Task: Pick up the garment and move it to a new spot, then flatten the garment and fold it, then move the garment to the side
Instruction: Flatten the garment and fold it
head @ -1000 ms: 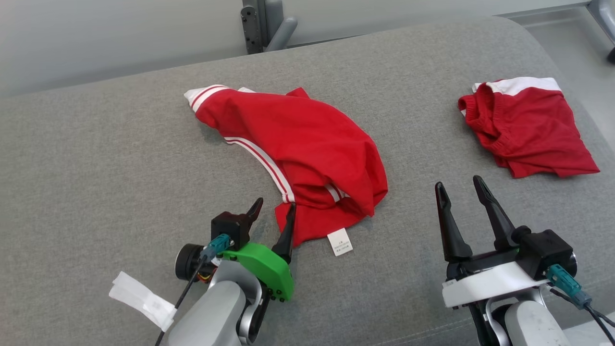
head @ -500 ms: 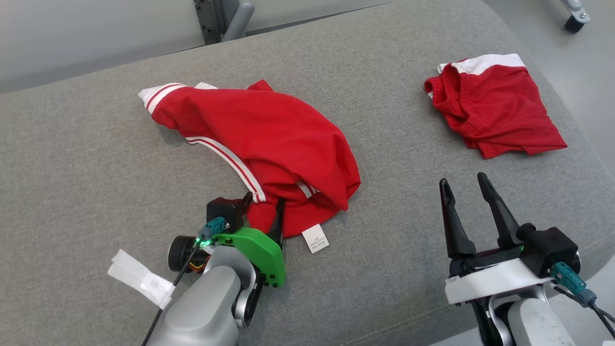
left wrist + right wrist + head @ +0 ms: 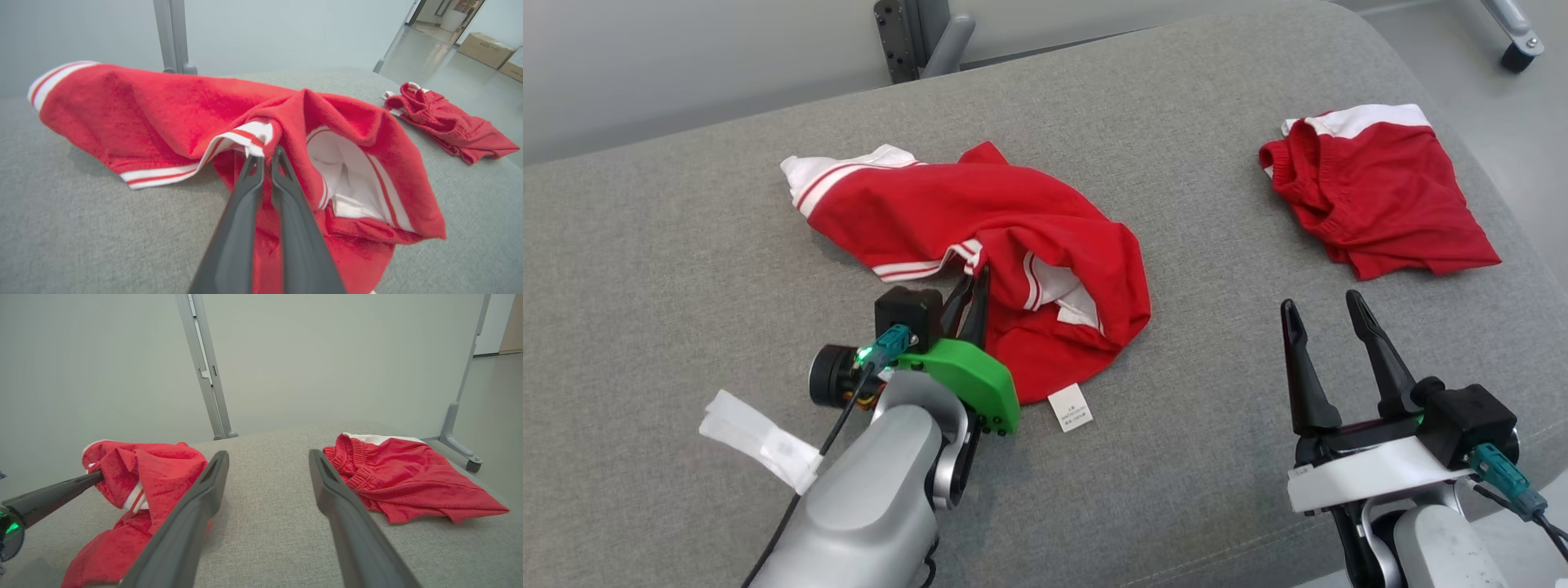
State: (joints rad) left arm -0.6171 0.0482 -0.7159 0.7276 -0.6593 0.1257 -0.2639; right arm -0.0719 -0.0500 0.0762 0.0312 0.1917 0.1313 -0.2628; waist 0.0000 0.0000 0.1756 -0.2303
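Lifting the garment clear looks like the step in hand. The grey fabric tabletop (image 3: 686, 245) has plenty of bare cloth at its left and near side, so a new spot should be easy to find there. The crumpled red garment (image 3: 1029, 220) lies about mid-tabletop. Its striped white trim is bunched up where the left claw (image 3: 974, 276) is pinched shut on it; in the left wrist view the fingers meet on that trim.

Only a thin edge seems caught. I would raise it slowly and fairly high, let the rest hang free before carrying, and keep it well apart from the folded red piece (image 3: 1380, 204) at the far right. The right claw (image 3: 1322, 301) hovers open and empty above bare tabletop; it could take a second corner to help spread the cloth. The small white label (image 3: 1071, 407) at the near hem may trail.

Count: one tabletop, two red pieces of clothing, two claws, one label.
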